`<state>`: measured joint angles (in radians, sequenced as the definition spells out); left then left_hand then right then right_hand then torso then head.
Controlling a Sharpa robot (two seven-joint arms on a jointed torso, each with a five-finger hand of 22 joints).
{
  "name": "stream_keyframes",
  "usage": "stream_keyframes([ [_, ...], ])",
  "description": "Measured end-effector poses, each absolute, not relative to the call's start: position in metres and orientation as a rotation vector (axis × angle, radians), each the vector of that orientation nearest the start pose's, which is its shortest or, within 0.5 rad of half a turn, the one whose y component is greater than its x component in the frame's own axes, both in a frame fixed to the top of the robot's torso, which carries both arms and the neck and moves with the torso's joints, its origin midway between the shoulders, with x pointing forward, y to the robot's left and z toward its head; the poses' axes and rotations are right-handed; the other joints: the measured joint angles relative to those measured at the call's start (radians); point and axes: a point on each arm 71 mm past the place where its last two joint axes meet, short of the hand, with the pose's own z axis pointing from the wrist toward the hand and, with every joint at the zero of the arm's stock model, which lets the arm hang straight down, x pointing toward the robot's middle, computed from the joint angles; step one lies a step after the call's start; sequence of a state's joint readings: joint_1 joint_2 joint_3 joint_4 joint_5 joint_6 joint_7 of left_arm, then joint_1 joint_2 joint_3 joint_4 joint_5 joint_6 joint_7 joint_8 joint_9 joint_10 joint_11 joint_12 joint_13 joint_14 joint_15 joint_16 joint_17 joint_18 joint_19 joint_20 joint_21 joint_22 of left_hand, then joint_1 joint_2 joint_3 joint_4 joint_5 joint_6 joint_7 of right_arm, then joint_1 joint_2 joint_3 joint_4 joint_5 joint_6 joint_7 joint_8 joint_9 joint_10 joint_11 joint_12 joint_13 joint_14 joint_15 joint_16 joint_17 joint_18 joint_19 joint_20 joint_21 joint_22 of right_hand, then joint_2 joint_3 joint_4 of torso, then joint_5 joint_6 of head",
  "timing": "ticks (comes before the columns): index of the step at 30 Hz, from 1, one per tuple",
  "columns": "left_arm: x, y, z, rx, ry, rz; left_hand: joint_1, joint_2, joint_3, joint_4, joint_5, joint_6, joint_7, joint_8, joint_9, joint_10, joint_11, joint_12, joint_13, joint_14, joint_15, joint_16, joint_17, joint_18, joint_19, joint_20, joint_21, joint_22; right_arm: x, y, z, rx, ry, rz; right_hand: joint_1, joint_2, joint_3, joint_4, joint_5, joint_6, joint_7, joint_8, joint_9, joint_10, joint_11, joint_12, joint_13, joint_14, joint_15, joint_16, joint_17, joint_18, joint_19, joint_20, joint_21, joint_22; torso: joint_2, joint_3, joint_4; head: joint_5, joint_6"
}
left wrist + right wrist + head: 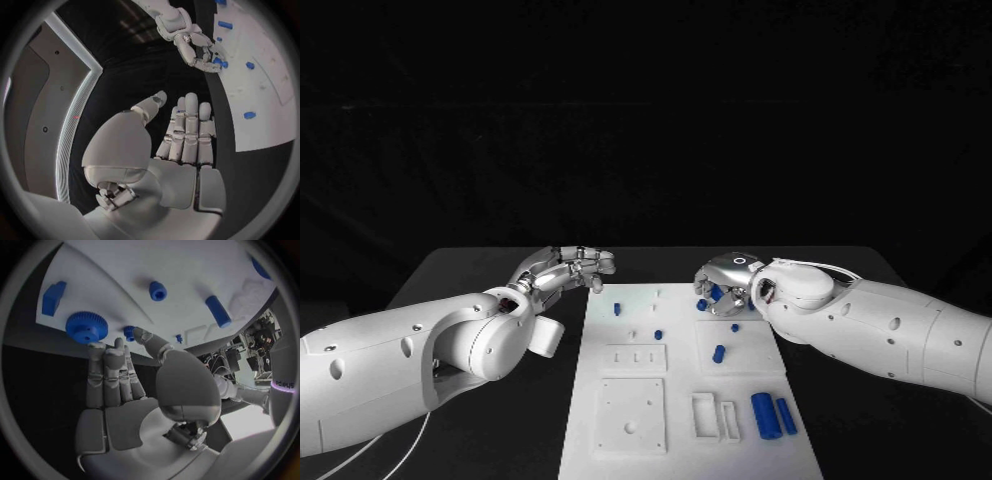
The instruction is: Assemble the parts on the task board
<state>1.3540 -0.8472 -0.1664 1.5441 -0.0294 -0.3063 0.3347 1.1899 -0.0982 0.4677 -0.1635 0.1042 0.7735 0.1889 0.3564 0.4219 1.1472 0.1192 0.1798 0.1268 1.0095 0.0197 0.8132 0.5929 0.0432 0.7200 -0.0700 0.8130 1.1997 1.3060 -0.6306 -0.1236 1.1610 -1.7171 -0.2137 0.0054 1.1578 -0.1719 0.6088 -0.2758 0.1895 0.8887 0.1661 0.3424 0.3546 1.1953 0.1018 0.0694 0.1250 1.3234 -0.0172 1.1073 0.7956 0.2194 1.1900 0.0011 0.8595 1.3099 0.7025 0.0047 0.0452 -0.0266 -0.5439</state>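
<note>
The white task board (678, 395) lies mid-table. My right hand (730, 285) hovers over its far right corner, fingers part bent and thumb close to them, nothing in them. Its fingertips (103, 352) end just short of a blue gear (86, 326); a blue block (53, 297), a small blue bush (157, 290) and a blue cylinder (219, 311) lie farther out on the board. My left hand (574, 268) floats over the black table by the board's far left corner, its fingers (190, 125) straight and empty. Two long blue pins (772, 415) lie at the board's near right.
Small blue parts stand mid-board (656, 331) (718, 352) and one near the left edge (616, 310). Raised white square plates (630, 415) take up the board's near left. Black tabletop (488, 275) runs along both sides of the board.
</note>
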Motion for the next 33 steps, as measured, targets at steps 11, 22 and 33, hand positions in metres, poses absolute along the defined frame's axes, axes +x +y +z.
stream_keyframes([
  [11, 0.4969, 0.201, -0.1527, -0.997, 1.522, -1.496, -0.016, 0.001, 0.006, -0.006, 0.0, 0.0, 0.0, 0.0, 0.002, 0.0, 0.0, -0.003, 0.001, 0.0, 0.0, 0.004, -0.003, -0.006, 0.0, 0.0, 0.004, -0.002, 0.5525, -0.1881, -0.1839, -0.536, 1.637, 0.386, -0.009, 0.005, 0.012, 0.0, -0.008, 0.004, -0.004, 0.0, 0.005, 0.011, -0.011, 0.0, 0.004, -0.001, -0.002, 0.008, -0.008, 0.0, 0.007, 0.0, 0.011, 0.0, 0.011, -0.0006, 0.0022, -0.007, 0.003],
  [22, 0.4978, 0.2031, -0.1531, -1.0, 1.523, -1.488, -0.026, 0.0, 0.011, -0.011, 0.0, 0.0, 0.0, -0.005, 0.003, 0.0, 0.0, -0.003, 0.001, 0.0, 0.0, 0.004, -0.004, -0.013, 0.0, 0.0, 0.008, -0.004, 0.5531, -0.1871, -0.1817, -0.539, 1.63, 0.384, -0.018, 0.006, 0.031, 0.009, -0.027, 0.024, -0.009, 0.01, 0.015, 0.041, -0.019, 0.009, 0.016, -0.006, -0.008, 0.014, -0.018, -0.001, 0.009, -0.002, 0.023, 0.0, 0.02, -0.0018, 0.0023, -0.008, 0.001],
  [33, 0.4978, 0.2038, -0.1535, -1.003, 1.526, -1.485, -0.03, 0.003, 0.014, -0.014, 0.0, 0.0, 0.0, -0.005, 0.004, 0.0, 0.0, -0.007, 0.001, 0.0, 0.0, 0.004, -0.005, -0.014, 0.0, 0.0, 0.008, -0.005, 0.5534, -0.1856, -0.1792, -0.545, 1.614, 0.378, -0.034, 0.022, 0.141, 0.074, -0.131, 0.069, -0.028, 0.028, 0.025, 0.086, -0.039, 0.02, 0.048, -0.005, -0.019, 0.024, -0.033, -0.001, 0.011, -0.003, 0.039, 0.0, 0.026, -0.0007, 0.0023, -0.007, 0.006],
])
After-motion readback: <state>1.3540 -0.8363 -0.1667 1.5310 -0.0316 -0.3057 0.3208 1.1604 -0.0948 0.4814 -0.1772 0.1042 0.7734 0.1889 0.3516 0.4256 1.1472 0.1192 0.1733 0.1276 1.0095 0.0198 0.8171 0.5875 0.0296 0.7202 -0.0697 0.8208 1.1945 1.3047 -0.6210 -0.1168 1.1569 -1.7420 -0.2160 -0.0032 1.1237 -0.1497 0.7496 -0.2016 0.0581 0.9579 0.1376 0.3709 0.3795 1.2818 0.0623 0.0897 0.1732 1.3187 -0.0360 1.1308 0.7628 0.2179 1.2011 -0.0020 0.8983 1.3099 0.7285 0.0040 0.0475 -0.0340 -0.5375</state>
